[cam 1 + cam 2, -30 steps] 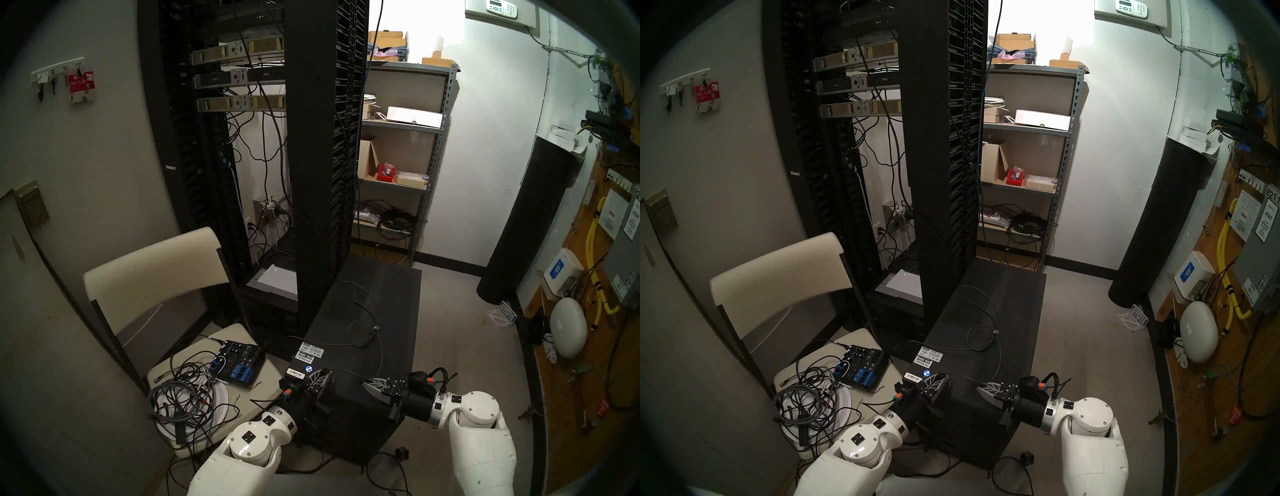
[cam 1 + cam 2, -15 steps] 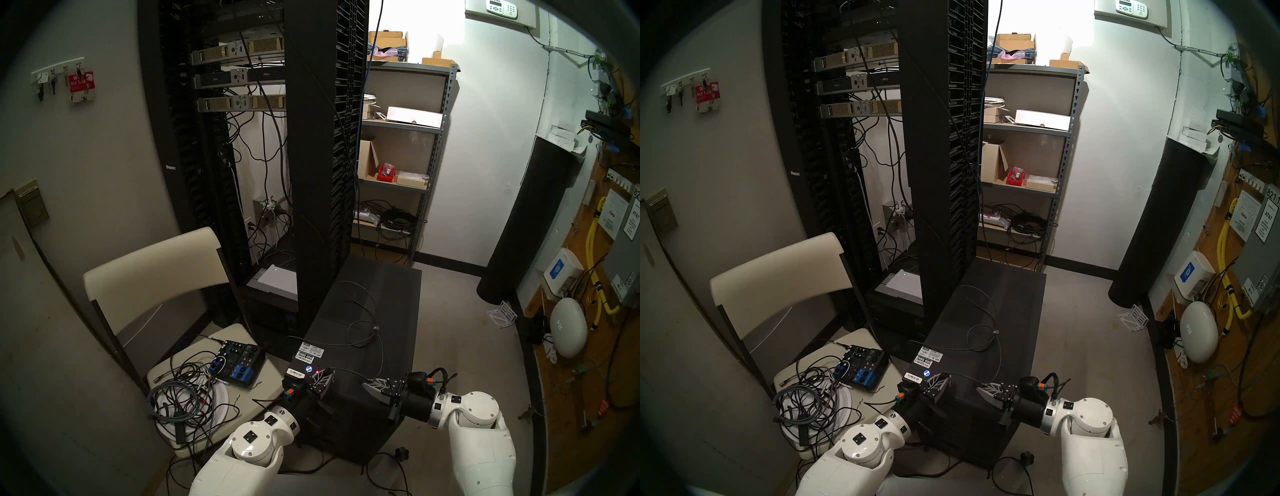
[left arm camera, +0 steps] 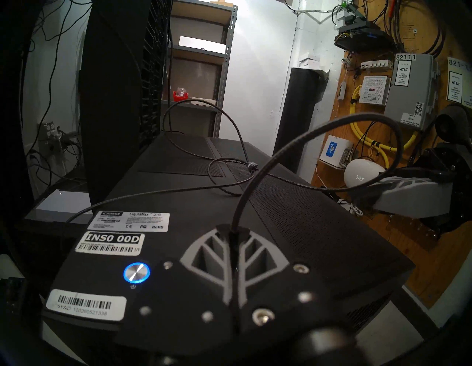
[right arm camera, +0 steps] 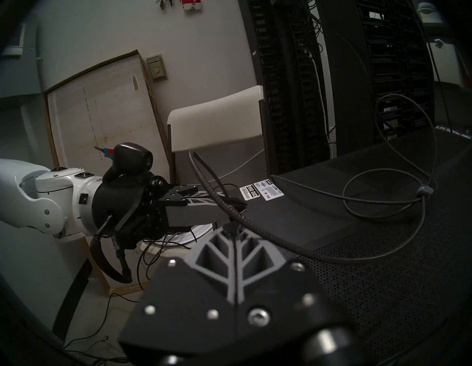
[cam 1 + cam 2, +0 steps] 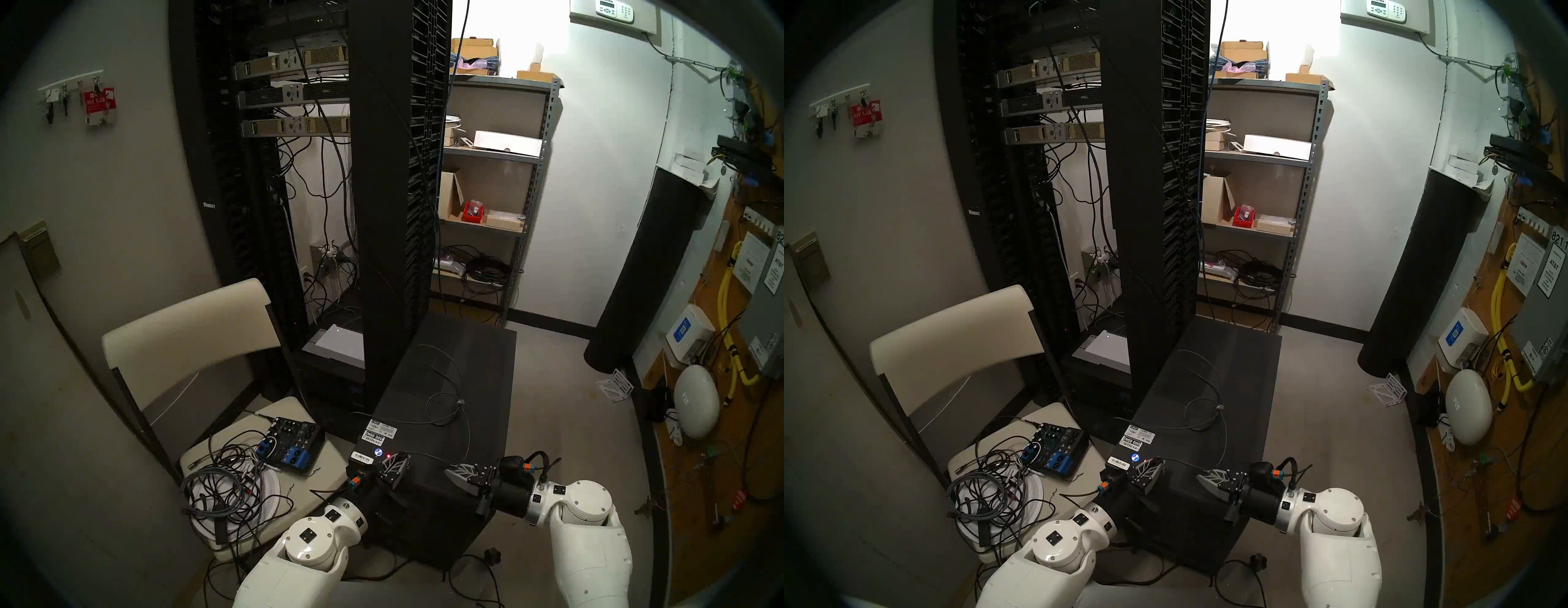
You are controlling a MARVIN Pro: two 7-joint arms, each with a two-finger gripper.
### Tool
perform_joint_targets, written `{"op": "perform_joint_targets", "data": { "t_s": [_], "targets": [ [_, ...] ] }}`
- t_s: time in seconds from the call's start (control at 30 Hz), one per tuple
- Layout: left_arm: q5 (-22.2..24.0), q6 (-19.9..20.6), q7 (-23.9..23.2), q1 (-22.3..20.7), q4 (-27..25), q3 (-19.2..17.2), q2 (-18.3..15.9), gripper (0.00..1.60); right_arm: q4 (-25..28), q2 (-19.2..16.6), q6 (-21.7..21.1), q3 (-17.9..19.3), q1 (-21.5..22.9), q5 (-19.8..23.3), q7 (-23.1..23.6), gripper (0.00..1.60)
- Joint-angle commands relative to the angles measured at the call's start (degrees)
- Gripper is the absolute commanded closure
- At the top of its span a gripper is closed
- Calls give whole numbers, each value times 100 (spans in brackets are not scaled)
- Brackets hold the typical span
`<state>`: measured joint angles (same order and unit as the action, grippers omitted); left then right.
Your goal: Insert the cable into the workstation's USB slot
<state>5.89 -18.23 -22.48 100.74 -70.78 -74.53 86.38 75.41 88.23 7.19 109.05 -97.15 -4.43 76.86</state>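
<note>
Both hands over the near end of the workstation (image 5: pixel 445 424), which stands on the floor. Left hand (image 3: pixel 233 231) closed on the cable (image 3: pixel 301 138); left wrist view shows the cable rising from its fingertips and arcing to the right hand (image 4: pixel 233 227), also clamped on it. Head view alone shows a USB slot (image 5: pixel 410 466) just beside the left hand. Plug hidden. Slack loops, with clip (image 4: pixel 424 190), lie on the mesh top.

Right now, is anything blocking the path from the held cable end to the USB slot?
Nothing visible. The left gripper, shut on the cable, sits right beside the USB slot; the plug is hidden in its fingers.
</note>
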Motion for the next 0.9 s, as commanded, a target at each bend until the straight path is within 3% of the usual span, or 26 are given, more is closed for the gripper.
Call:
{"op": "perform_joint_targets", "data": {
  "t_s": [0.0, 0.3, 0.47, 0.87],
  "targets": [
    [-35, -63, 46, -50, -90, 16, 36, 160, 103, 34, -14, 4, 9, 31, 5, 160],
    [-17, -20, 99, -29, -155, 49, 20, 160, 99, 45, -6, 32, 12, 18, 19, 160],
    [-3, -178, 86, -131, 146, 53, 28, 160, 97, 48, -3, 49, 11, 11, 23, 160],
    [-48, -95, 162, -102, 37, 79, 19, 160, 82, 50, 3, 85, 20, -1, 64, 160]
  ]
}}
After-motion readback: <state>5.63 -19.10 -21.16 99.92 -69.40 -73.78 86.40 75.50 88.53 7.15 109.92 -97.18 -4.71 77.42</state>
